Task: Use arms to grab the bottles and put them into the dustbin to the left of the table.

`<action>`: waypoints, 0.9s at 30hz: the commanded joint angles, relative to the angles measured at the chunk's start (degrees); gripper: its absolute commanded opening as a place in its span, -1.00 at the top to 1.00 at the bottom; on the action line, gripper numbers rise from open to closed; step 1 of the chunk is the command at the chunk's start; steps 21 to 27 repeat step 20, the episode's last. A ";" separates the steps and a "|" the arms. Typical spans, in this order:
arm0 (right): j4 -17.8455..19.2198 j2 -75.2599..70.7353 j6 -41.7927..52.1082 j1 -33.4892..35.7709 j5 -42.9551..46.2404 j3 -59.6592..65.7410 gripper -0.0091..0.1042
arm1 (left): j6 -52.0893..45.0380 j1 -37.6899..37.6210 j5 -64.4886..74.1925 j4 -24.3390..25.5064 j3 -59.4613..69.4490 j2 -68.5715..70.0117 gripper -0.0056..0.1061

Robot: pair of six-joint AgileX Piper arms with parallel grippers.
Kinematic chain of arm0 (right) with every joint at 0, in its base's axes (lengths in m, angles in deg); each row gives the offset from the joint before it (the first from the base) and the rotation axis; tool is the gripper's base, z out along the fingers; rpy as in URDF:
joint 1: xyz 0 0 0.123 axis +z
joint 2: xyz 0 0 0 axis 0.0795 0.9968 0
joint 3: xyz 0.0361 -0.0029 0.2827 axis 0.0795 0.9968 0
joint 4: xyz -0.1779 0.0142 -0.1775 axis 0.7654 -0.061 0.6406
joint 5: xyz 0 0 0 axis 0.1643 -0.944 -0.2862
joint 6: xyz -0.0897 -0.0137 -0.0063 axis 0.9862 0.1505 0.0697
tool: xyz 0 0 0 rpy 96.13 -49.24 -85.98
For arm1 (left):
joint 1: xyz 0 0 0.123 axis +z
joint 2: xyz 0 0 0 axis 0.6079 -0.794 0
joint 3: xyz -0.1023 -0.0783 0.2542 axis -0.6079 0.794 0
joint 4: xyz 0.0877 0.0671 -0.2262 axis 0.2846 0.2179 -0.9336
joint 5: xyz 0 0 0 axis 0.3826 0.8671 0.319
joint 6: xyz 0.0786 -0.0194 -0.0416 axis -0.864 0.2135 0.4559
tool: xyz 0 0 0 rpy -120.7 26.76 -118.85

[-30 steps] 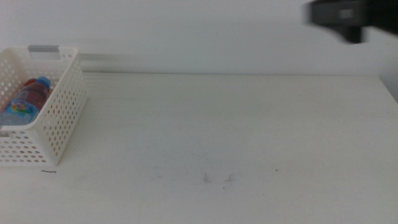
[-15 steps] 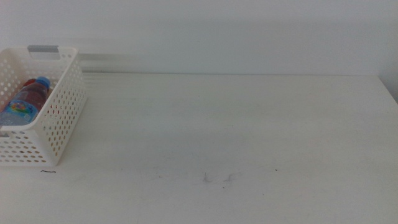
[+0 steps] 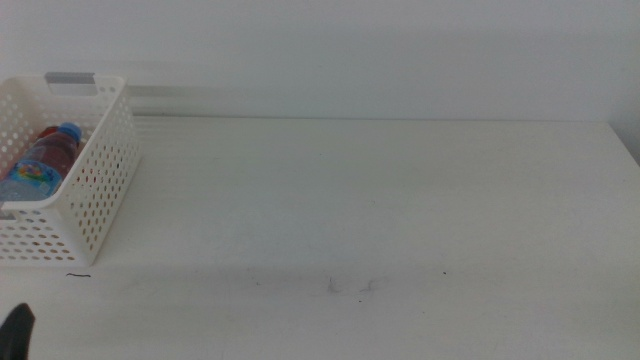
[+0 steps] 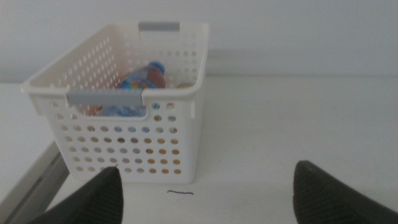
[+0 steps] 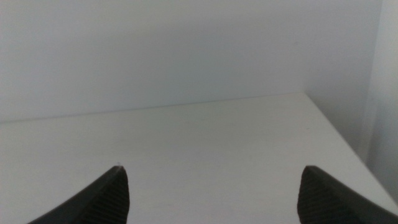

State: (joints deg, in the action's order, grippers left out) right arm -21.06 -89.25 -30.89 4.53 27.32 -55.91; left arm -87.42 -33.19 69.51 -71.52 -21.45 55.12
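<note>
Left wrist view, basket [image 4: 124, 149] with bottles [image 4: 140, 84] ahead of wide-spread left end effector [image 4: 205, 196]

Soft, even, bright light washes out the white worktop [image 3: 400, 200]. Shadows are faint. Both wrist views look slightly hazy, their lower corners dark and blurred.

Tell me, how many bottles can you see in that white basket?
1 for certain: a blue-capped bottle lying in the basket at the table's left end. Something red beside it may be a second container, and the walls could hide more.
</note>
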 commanded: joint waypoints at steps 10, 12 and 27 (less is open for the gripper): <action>5.11 -0.26 0.31 -0.50 -0.19 0.26 -0.47 | 0.65 -0.27 -0.71 0.18 2.79 0.22 -0.78; 5.11 -0.26 0.31 -0.50 -0.19 0.26 -0.47 | 0.65 -0.27 0.15 0.19 2.79 0.22 -0.78; 5.11 -0.26 0.31 -0.50 -0.19 0.26 -0.47 | 0.65 -0.27 0.14 0.19 2.79 0.22 -0.78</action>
